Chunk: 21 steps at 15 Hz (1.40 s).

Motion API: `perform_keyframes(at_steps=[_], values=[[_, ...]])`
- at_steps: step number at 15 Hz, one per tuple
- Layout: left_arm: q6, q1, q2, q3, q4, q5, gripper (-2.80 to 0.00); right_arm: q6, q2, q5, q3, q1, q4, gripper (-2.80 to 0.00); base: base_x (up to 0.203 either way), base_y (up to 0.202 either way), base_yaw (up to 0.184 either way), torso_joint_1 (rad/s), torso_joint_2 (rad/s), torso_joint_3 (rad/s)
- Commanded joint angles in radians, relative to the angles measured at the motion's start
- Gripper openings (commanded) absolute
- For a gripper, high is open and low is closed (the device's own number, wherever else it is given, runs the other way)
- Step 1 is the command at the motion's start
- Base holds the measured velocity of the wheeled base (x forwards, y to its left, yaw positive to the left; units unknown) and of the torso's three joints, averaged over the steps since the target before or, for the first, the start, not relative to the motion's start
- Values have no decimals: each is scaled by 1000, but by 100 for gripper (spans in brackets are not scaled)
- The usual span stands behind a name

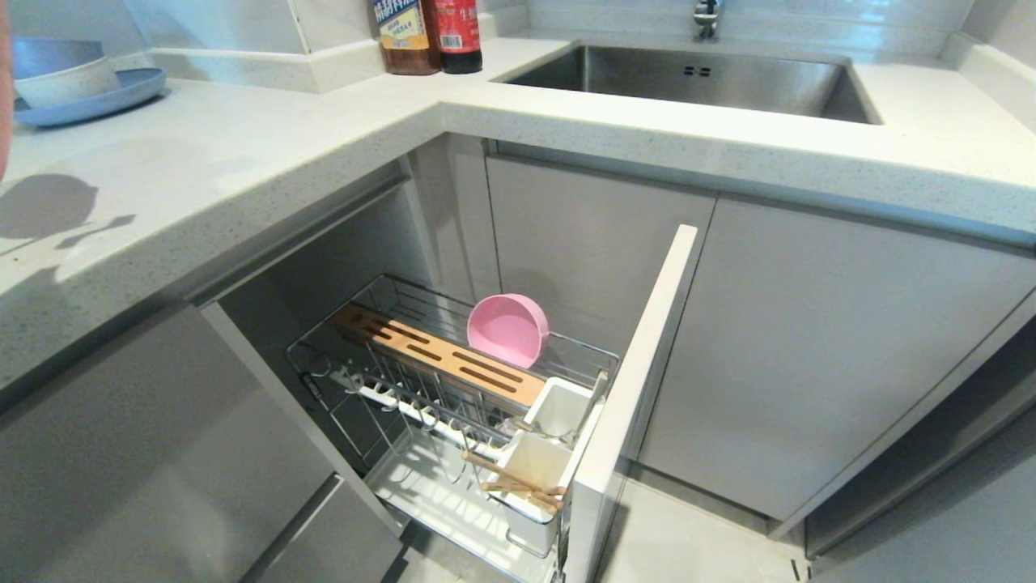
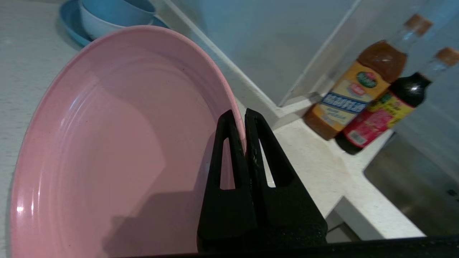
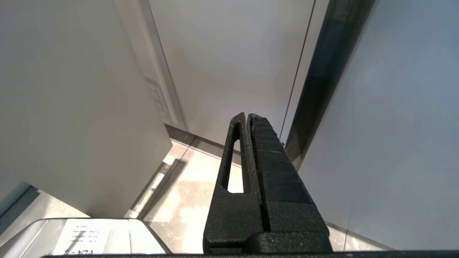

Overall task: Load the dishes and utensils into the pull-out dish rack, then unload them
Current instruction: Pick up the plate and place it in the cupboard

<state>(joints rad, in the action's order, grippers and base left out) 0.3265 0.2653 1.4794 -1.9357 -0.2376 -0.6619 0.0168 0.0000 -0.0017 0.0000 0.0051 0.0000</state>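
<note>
In the left wrist view my left gripper (image 2: 239,114) is shut on the rim of the wide pink plate (image 2: 107,143), which is tilted over the white counter; the arm is outside the head view. The pull-out dish rack (image 1: 583,352) stands drawn out of the corner cabinet. The small pink bowl (image 1: 508,328) stands on edge in it beside the slotted wooden strip (image 1: 437,356). Wooden chopsticks (image 1: 514,479) lie across the front white utensil cup (image 1: 534,461). My right gripper (image 3: 246,115) is shut on nothing, low beside cabinet doors above the floor.
A blue plate with stacked bowls (image 1: 89,85) sits at the counter's back left and also shows behind the pink plate (image 2: 107,18). Two sauce bottles (image 1: 429,36) stand in the corner by the steel sink (image 1: 696,81). The rack's front panel (image 1: 639,372) juts outward.
</note>
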Motion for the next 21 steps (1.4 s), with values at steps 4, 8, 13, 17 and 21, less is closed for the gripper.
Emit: perform_keyframes(at_steps=[4,8,13,17,21], values=[[85,99,2,1,330,0,-280,0,0,0,2,1,0,-280,0,0,0,0,0,0],[102,227,23,4,570,0,-280,0,0,0,2,1,0,-280,0,0,0,0,0,0],[260,497,17,37,607,5,-280,0,0,0,2,1,0,-280,0,0,0,0,0,0],[386,604,11,54,607,34,-280,0,0,0,2,0,0,-280,0,0,0,0,0,0],[388,765,21,196,654,19,-280,0,0,0,2,1,0,-280,0,0,0,0,0,0]])
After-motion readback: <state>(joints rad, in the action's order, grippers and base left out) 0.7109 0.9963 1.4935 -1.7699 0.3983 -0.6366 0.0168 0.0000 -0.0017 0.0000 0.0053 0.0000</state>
